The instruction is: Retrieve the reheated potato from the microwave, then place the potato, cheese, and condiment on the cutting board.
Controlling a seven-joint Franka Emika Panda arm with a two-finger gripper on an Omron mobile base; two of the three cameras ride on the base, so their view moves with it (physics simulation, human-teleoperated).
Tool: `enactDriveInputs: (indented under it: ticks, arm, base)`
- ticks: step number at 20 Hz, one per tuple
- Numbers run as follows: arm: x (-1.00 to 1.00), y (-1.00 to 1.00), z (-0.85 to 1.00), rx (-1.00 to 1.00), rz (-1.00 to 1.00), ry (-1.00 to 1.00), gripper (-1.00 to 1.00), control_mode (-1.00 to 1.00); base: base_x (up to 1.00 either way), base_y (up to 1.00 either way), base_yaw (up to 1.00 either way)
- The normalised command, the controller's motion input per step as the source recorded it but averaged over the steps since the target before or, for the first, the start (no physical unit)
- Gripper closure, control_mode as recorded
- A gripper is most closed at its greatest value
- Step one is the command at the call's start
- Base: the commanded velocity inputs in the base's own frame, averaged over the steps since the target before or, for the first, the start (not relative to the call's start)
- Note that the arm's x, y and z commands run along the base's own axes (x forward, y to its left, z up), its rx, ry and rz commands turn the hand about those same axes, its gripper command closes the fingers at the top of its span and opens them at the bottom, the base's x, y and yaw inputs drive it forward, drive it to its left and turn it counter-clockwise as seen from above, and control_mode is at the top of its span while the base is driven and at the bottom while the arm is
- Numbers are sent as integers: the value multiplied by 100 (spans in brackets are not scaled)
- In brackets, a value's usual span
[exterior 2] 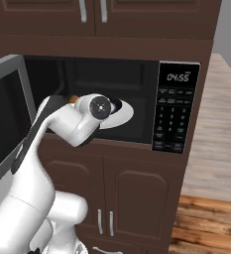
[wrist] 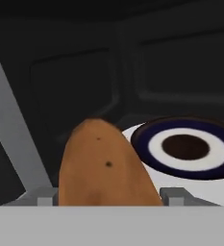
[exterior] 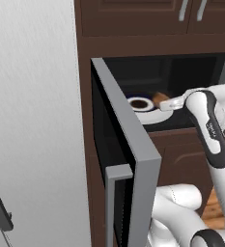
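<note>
The potato (wrist: 104,166) is found on the turntable (wrist: 214,185) inside the microwave (exterior 2: 179,106), held between the closed fingers of the pincer (wrist: 106,194). Closure on it is already seen. Keeping an even squeeze across its middle is advised, then a straight withdrawal clear of the door (exterior: 128,144).

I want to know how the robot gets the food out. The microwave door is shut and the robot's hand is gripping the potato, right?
Not quite. The microwave door is swung wide open, as the left base view shows. The rest holds: the gripper is inside, gripping the potato, which sits between its fingertips in the hand view.
</note>
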Motion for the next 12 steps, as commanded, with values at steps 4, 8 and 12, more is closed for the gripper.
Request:
enactDriveInputs:
  ticks: [4,8,12]
  arm:
    - [-51,-11,47,0,-12,0,100,-100]
    - [-60,-4,29,0,-16,-2,100,-100]
    - [-55,-1,23,0,-18,0,100,-100]
  base:
    - [0,0,0]
    - [0,0,0]
    - [0,0,0]
